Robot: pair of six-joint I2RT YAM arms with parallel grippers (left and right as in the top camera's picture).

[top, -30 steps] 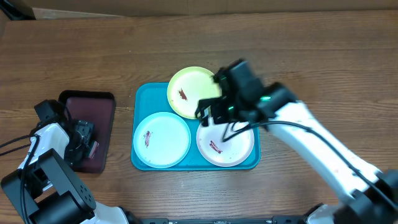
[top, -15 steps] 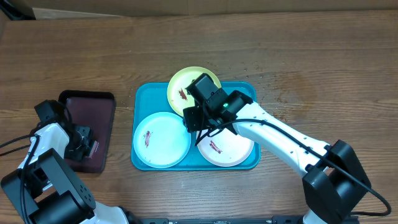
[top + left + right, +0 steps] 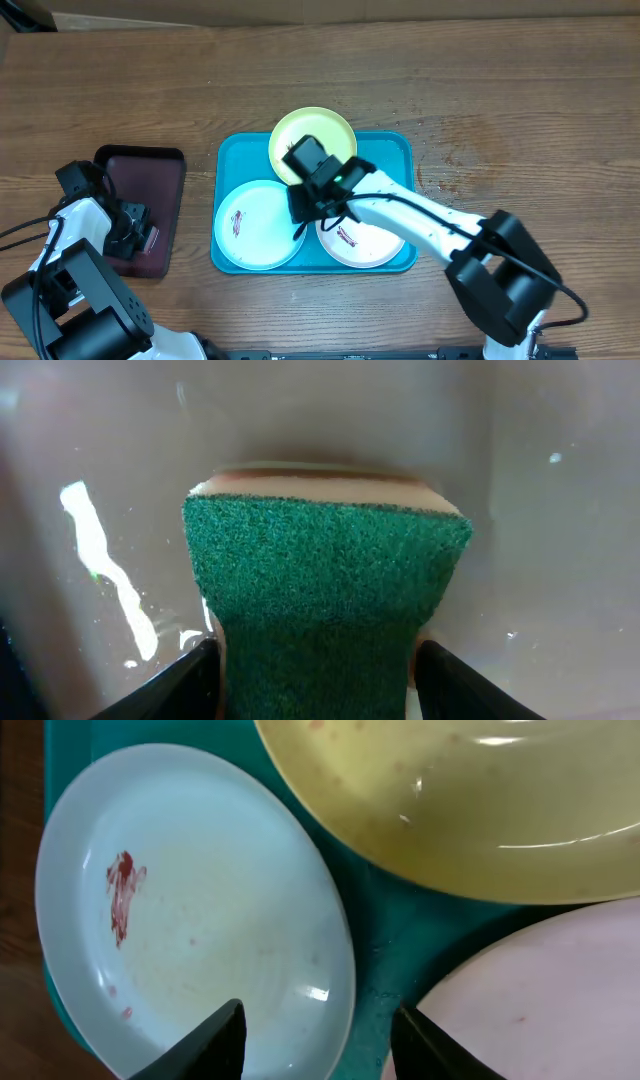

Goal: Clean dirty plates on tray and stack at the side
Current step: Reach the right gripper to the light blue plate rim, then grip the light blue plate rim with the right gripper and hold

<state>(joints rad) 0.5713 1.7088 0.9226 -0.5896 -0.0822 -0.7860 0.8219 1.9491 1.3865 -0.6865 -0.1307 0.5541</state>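
Observation:
Three plates lie in the cyan tray (image 3: 228, 160): a yellow-green plate (image 3: 325, 130) at the back, a pale blue plate (image 3: 250, 225) front left, a white plate (image 3: 375, 245) front right. The blue and white ones carry red smears. My right gripper (image 3: 300, 205) hangs low over the tray, open. In the right wrist view its jaws (image 3: 320, 1040) straddle the right rim of the blue plate (image 3: 200, 900), beside the white plate (image 3: 540, 990). My left gripper (image 3: 315, 680) is shut on a green sponge (image 3: 320, 590).
A small maroon tray (image 3: 150, 175) with a black rim sits at the left of the wooden table, and my left gripper (image 3: 135, 225) rests inside it with the sponge. The right arm stretches across the white plate toward the tray's middle.
My right gripper has swung left from the yellow and white plates to the blue plate's rim, its jaws narrowing. My left gripper has closed on the sponge.

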